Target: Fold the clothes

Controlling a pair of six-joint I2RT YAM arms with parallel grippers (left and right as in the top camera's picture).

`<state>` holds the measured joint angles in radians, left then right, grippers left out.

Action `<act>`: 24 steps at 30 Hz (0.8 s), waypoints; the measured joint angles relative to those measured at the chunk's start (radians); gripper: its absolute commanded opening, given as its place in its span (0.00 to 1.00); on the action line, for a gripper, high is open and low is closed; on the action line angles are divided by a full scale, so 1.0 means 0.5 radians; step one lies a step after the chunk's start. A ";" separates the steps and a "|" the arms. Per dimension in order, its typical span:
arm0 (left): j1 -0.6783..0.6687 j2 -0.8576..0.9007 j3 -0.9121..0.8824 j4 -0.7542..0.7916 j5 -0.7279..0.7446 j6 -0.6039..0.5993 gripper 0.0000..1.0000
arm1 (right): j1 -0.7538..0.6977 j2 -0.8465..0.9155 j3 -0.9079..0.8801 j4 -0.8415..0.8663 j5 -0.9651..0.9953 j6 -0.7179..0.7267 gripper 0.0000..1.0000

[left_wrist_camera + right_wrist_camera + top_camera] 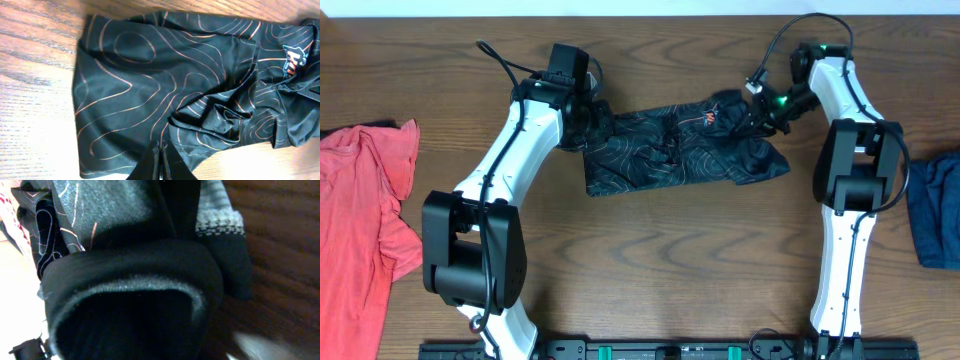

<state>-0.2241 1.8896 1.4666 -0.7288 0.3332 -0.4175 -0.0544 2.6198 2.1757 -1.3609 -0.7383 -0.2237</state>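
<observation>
The black jersey [680,150] with thin orange contour lines lies crumpled and partly folded at the middle back of the table. Its orange chest logo [708,118] faces up near the right end. My left gripper [588,122] is at the jersey's left edge. In the left wrist view its fingers [162,152] are pressed together above the black cloth [150,85]. My right gripper [757,112] is at the jersey's upper right corner. In the right wrist view bunched black cloth and a grey-edged hem [220,227] fill the frame and hide the fingers.
A coral-red garment [360,210] lies at the left edge of the wooden table [650,260]. A blue garment [938,210] lies at the right edge. A black rail [650,350] runs along the front edge between the arm bases.
</observation>
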 measured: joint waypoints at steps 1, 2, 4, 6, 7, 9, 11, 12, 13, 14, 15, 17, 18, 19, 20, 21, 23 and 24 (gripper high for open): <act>0.000 0.000 0.000 -0.002 0.000 0.000 0.06 | -0.018 0.001 -0.001 -0.007 -0.004 0.000 0.01; 0.000 0.000 0.000 -0.003 0.000 0.000 0.06 | -0.044 0.002 -0.001 -0.015 -0.006 0.000 0.01; 0.000 0.000 0.000 -0.008 0.000 0.000 0.06 | -0.105 0.003 -0.004 -0.027 -0.003 0.003 0.01; 0.000 0.000 0.000 -0.008 0.000 0.000 0.06 | -0.182 0.003 -0.005 -0.047 0.009 0.009 0.01; 0.000 0.000 0.000 -0.008 0.000 0.000 0.07 | -0.231 0.003 -0.005 -0.064 0.020 0.010 0.01; 0.000 0.000 0.000 -0.008 0.000 0.000 0.06 | -0.312 0.003 -0.005 -0.096 0.043 0.011 0.01; 0.000 0.000 0.000 -0.008 0.000 0.000 0.06 | -0.391 0.003 -0.005 -0.121 0.062 0.011 0.01; 0.000 0.000 0.000 -0.008 0.000 0.000 0.06 | -0.413 0.003 -0.005 -0.124 0.064 0.011 0.01; 0.000 0.000 0.001 -0.008 0.000 0.000 0.06 | -0.439 0.003 -0.005 -0.128 0.067 0.011 0.01; 0.000 0.000 0.000 -0.008 0.000 0.000 0.06 | -0.462 0.003 -0.005 -0.139 0.069 0.011 0.01; 0.000 0.000 0.000 -0.008 -0.001 0.000 0.06 | -0.476 0.003 -0.005 -0.151 0.074 0.012 0.01; 0.000 0.000 0.000 -0.008 0.000 0.000 0.06 | -0.484 0.003 -0.004 -0.164 0.080 0.013 0.01; 0.000 0.000 0.000 -0.007 0.000 0.000 0.06 | -0.482 0.003 -0.001 -0.173 0.087 0.013 0.01; 0.000 0.000 0.000 -0.005 0.000 0.000 0.06 | -0.479 0.003 0.006 -0.180 0.097 0.014 0.01; 0.000 0.000 0.000 -0.003 0.000 0.000 0.06 | -0.473 0.003 0.013 -0.192 0.111 0.015 0.01; 0.000 0.000 0.000 -0.001 0.000 0.000 0.06 | -0.468 0.003 0.023 -0.201 0.126 0.015 0.01; 0.000 0.000 0.000 0.001 0.000 0.000 0.06 | -0.451 0.002 0.041 -0.214 0.166 0.017 0.01; 0.000 0.000 0.000 0.001 0.000 0.000 0.06 | -0.442 0.002 0.049 -0.218 0.185 0.018 0.01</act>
<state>-0.2241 1.8896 1.4666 -0.7284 0.3332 -0.4175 -0.2752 2.6205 2.2002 -1.4700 -0.6456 -0.2146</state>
